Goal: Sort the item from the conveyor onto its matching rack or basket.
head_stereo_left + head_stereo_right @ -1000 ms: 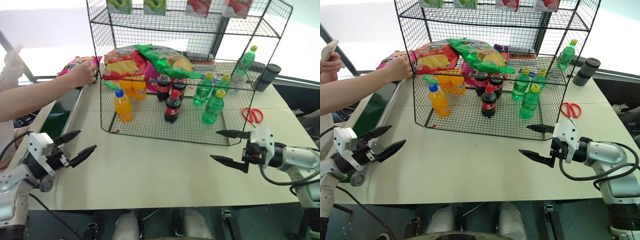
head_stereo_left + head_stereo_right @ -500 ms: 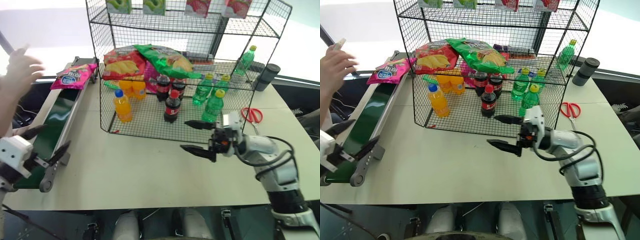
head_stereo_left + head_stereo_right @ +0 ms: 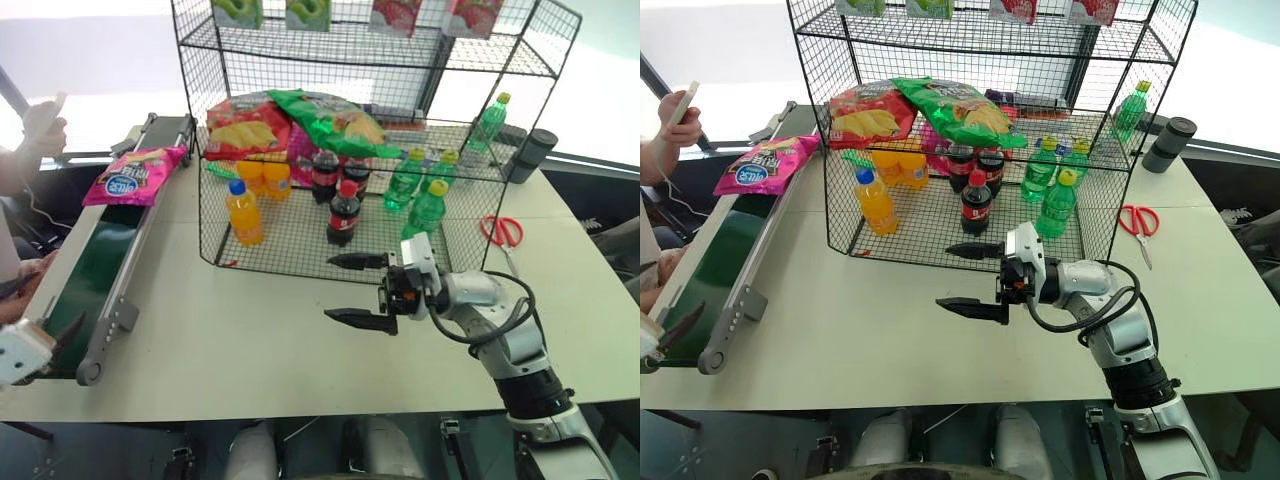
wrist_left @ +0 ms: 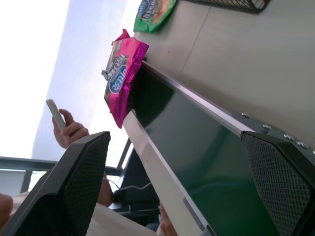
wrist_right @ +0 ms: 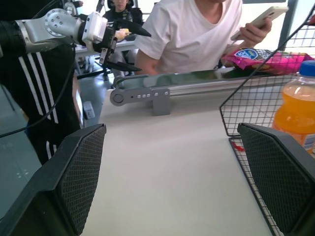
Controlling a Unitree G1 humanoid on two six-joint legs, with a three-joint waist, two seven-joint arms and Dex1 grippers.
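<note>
Pink chip bag point(image 3: 132, 176) on the conveyor's point(image 3: 95, 265) far end, well apart from both wide-open end effectors, left end effector point(image 5: 120, 48) off the belt's near end, right end effector point(image 3: 352, 289) over the table point(image 3: 260, 340)

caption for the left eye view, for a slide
Pink chip bag rides the conveyor while the open right gripper hovers before the rack.

Quick count: one pink chip bag point(image 3: 132, 176) sat on the conveyor point(image 3: 95, 262). The wire rack point(image 3: 370, 150) had one red chip bag point(image 3: 245, 128), one green chip bag point(image 3: 335, 118), three orange bottles point(image 3: 245, 212), three cola bottles point(image 3: 342, 214) and four green bottles point(image 3: 425, 214). One pair of scissors point(image 3: 505, 232) lay on the tabletop point(image 3: 260, 340).
</note>
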